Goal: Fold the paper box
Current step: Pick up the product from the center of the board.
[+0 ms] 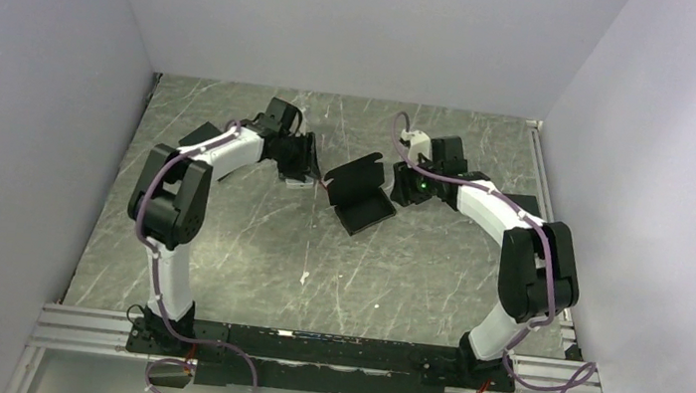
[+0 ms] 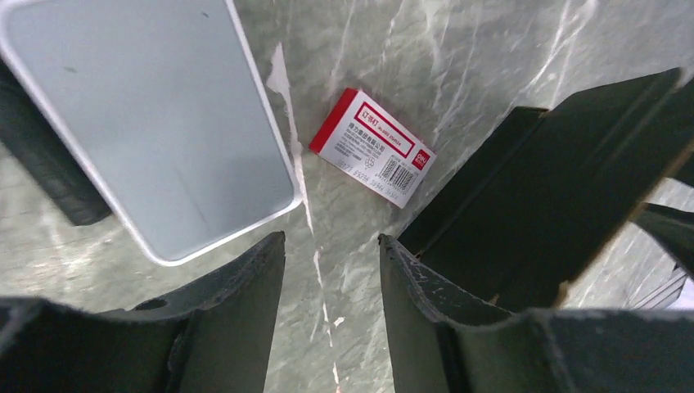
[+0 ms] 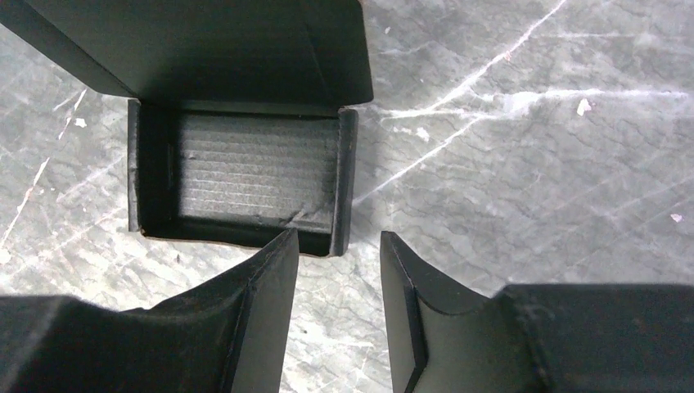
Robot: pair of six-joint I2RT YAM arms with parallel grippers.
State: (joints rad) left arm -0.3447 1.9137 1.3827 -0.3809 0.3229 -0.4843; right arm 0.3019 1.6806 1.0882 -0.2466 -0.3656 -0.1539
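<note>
The paper box [image 1: 361,194] stands mid-table between both arms, its matte black walls raised and its lid flap tilted up. In the right wrist view I look into the box's tray [image 3: 245,172], with the lid [image 3: 205,41] above it. My right gripper [image 3: 338,239] is open just beside the tray's near right corner, with that corner showing between its fingers. My left gripper [image 2: 331,241] is open over bare table, and the box's outer wall [image 2: 556,188] is close to the right of its right finger [image 2: 409,286]. From above, the left gripper [image 1: 299,169] and right gripper [image 1: 403,191] flank the box.
A silver-grey rectangular case [image 2: 155,123] lies to the left of my left gripper, partly over a dark slab [image 2: 45,164]. A small red-and-white carton [image 2: 372,147] lies between the case and the box. Pale walls [image 1: 59,71] enclose the marbled table [image 1: 315,273] on three sides.
</note>
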